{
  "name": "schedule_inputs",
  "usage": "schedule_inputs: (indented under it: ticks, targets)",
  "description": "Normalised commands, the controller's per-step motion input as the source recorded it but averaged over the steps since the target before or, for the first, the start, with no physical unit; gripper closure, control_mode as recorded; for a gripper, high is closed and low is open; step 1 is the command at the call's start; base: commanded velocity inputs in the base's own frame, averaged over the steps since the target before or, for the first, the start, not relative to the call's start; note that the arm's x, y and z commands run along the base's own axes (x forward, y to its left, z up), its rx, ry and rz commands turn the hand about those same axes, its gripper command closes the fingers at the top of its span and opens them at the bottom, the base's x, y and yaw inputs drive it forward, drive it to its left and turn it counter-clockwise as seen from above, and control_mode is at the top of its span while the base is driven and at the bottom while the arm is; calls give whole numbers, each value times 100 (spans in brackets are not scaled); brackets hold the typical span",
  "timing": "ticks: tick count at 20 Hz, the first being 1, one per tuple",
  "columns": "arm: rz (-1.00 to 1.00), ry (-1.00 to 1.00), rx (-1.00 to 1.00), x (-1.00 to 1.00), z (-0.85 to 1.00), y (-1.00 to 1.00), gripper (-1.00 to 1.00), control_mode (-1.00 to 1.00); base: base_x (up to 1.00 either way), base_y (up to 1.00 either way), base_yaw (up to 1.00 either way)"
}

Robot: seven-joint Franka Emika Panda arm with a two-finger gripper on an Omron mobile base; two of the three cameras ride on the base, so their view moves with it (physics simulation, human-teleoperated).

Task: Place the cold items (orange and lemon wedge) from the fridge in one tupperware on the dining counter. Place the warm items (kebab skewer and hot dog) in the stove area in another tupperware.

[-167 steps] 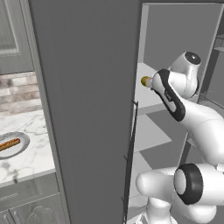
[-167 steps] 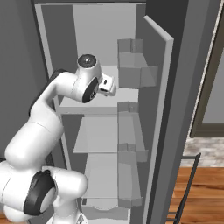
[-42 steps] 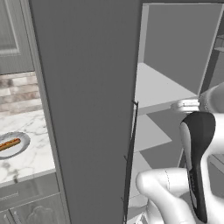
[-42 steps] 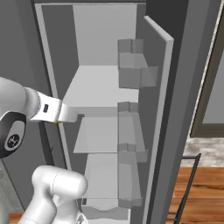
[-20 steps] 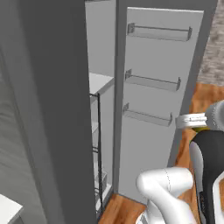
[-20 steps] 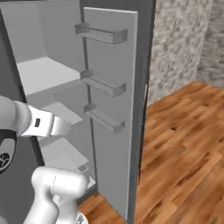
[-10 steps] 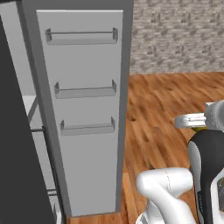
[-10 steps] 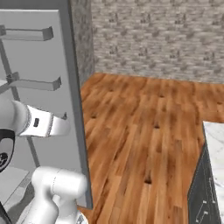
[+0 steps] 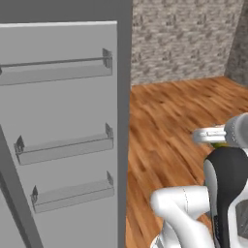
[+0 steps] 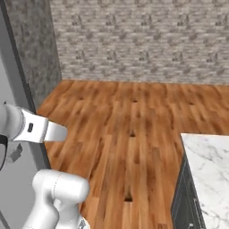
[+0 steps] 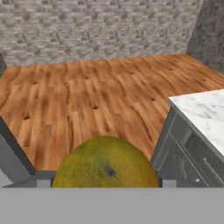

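The orange (image 11: 106,168), a round yellow-green mottled fruit, sits low in the hand view with a grey fingertip (image 11: 43,183) at each side. My gripper (image 11: 106,183) is shut on it. In the left base view the hand (image 9: 209,135) is at the right edge, with a sliver of the fruit (image 9: 220,144) under it. The fridge door (image 9: 63,145) stands open at the left, its three door racks bare. A corner of the dining counter (image 11: 203,109) with its white marble top lies at the right, also in the right base view (image 10: 210,165). The lemon wedge, kebab skewer, hot dog and tupperware are out of view.
Wood floor (image 10: 129,116) stretches ahead to a grey brick wall (image 10: 143,40). The counter's dark grey side (image 11: 183,153) drops below the marble edge. The fridge door's edge (image 10: 22,89) stands at the left of the right base view.
The whole picture has swept right: the base has turned away from the fridge interior toward the floor, wall and counter corner. The arm keeps its pose with the fruit held.
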Motion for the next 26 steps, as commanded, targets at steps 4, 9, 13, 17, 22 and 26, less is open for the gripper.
schedule_inputs:
  ticks: [4,9,13,17,22,26]
  targets:
    - [0,0,0,0,0,0,100,100,100,-84,0]
    - [0,0,0,0,0,0,100,100,100,-100,0]
    - [0,0,0,0,0,0,100,100,23,-100,0]
    - [0,0,0,0,0,0,100,100,11,-100,0]
    - [0,0,0,0,0,0,100,100,96,-43,0]
    - [0,0,0,0,0,0,100,100,100,-12,0]
